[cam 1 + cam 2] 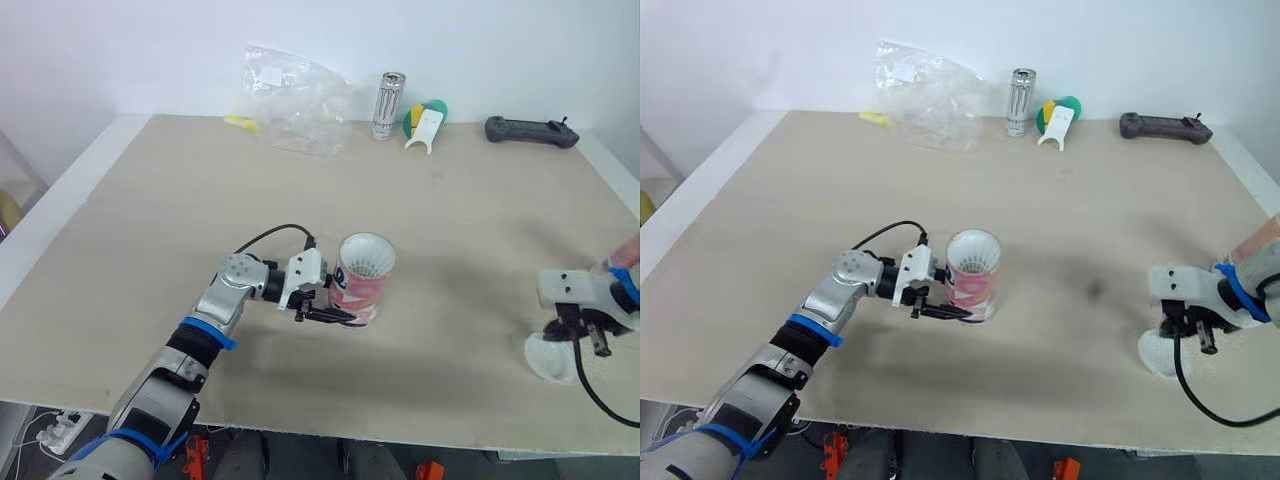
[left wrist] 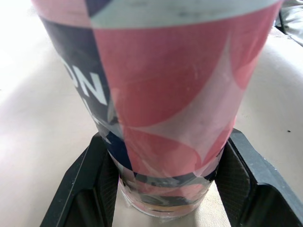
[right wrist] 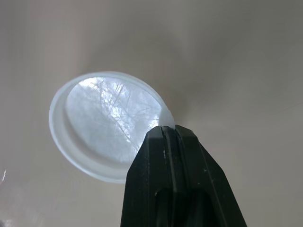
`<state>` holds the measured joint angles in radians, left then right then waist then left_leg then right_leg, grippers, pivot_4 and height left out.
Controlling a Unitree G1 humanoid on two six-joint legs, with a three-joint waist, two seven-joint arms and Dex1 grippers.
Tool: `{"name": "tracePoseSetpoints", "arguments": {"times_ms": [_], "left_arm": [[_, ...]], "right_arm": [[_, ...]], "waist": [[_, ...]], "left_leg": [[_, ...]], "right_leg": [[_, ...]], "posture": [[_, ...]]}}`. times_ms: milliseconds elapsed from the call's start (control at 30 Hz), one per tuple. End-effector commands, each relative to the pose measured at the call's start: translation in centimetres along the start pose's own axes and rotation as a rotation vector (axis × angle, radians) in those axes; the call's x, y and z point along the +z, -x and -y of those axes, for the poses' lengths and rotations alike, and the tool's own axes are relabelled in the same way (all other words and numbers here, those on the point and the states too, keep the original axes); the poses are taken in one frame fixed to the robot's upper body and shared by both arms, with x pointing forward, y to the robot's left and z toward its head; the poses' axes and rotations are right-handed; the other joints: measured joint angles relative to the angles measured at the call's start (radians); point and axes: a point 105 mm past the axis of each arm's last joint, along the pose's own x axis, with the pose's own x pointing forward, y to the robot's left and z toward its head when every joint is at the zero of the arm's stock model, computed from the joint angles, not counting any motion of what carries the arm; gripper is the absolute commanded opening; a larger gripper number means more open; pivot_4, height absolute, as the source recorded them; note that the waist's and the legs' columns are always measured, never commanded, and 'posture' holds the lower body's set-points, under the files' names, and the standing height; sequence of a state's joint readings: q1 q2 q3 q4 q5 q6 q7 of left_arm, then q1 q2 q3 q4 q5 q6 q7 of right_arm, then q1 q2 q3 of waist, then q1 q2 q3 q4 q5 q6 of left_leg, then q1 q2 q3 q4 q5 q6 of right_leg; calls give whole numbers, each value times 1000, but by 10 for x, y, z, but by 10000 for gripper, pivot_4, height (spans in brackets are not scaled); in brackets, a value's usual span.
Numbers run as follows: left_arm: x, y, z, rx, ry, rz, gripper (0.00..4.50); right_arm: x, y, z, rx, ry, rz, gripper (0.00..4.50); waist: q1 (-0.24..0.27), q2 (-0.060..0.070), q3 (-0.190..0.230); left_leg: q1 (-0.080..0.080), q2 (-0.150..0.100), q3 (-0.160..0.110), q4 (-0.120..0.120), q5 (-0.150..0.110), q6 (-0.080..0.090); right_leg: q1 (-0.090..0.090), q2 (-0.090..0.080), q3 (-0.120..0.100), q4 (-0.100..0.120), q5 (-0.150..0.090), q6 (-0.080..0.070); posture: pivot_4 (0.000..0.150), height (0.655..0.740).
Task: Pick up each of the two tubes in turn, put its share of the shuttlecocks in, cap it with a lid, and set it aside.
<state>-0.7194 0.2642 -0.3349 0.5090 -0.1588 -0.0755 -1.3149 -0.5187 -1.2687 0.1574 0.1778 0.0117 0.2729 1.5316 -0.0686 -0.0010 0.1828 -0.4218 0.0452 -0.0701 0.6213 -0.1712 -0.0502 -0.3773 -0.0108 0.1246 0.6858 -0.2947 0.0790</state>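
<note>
Fingers (image 2: pixel 90 189) of our left gripper (image 1: pixel 333 316) press on both sides of the tube (image 1: pixel 362 288), near its bottom. The tube stands upright around the middle of the table (image 1: pixel 460 220), with white shuttlecock feathers (image 1: pixel 367 257) showing at its open top. Our right gripper (image 3: pixel 168 128) has its two fingers pressed together, pinching the rim of a clear white lid (image 3: pixel 102 127) near the table's front right edge. Far behind are a plastic bag (image 1: pixel 300 100) and a can (image 1: pixel 388 105).
</note>
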Motion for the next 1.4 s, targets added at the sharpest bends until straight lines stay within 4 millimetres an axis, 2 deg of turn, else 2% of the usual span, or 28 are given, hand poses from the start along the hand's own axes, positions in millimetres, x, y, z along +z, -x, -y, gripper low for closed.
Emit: {"name": "tracePoseSetpoints", "arguments": {"times_ms": [33,100,200,300,500,600,733,967,1167,1400], "left_arm": [[-27,1,13,-52,65,-103,25129],[-28,1,11,-47,67,-107,25129],[-29,3,10,-57,69,-122,25129],[-29,4,9,-77,63,-138,25129],[-30,7,8,-91,59,-153,25129],[-31,8,9,-99,56,-163,25129],[-34,11,12,-104,60,-170,25129],[-35,12,12,-101,62,-178,25129],[-37,13,13,-103,65,-185,25129],[-37,13,11,-105,60,-189,25129]], "right_arm": [[90,27,0,-47,168,301,583],[133,36,-6,-52,253,421,583],[181,50,-18,-44,432,502,583],[205,59,-20,-41,568,490,583],[237,67,-10,-71,748,434,583],[242,63,-7,-75,800,394,583],[239,55,-6,-72,867,314,583],[245,56,-15,-29,896,342,583],[260,66,-31,-7,930,420,583],[255,60,-25,-27,939,363,583]], "waist": [[-7,1,-1],[-7,1,-1],[-6,0,0],[-5,-1,0],[-6,-1,0],[-7,-2,0],[-7,-2,0],[-9,-2,0],[-10,-2,0],[-10,-2,0]], "left_leg": [[0,0,0,0,0,0],[1,0,-1,0,0,0],[0,0,-2,0,0,0],[-1,0,-2,-1,0,-1],[-1,1,-2,-3,0,-1],[-1,1,-2,-3,0,-1],[-1,1,-2,-3,0,-1],[-1,3,-2,-4,0,0],[-1,3,-2,-4,0,0],[-1,3,-2,-4,0,0]], "right_leg": [[0,0,0,0,0,0],[2,1,-1,0,0,0],[2,0,-2,-2,0,0],[1,0,-2,-3,0,0],[0,0,-3,-4,-1,-1],[0,1,-3,-3,0,-1],[0,1,-3,-3,-1,-2],[-1,2,-3,-3,-1,-3],[-1,2,-3,-3,-1,-3],[-1,3,-3,-3,-1,-3]], "posture": [[1500,7400],[1500,7400],[1500,7400],[1500,7400],[1500,7400],[1500,7400],[1500,7400],[1500,7400],[1500,7400],[1500,7400]]}}
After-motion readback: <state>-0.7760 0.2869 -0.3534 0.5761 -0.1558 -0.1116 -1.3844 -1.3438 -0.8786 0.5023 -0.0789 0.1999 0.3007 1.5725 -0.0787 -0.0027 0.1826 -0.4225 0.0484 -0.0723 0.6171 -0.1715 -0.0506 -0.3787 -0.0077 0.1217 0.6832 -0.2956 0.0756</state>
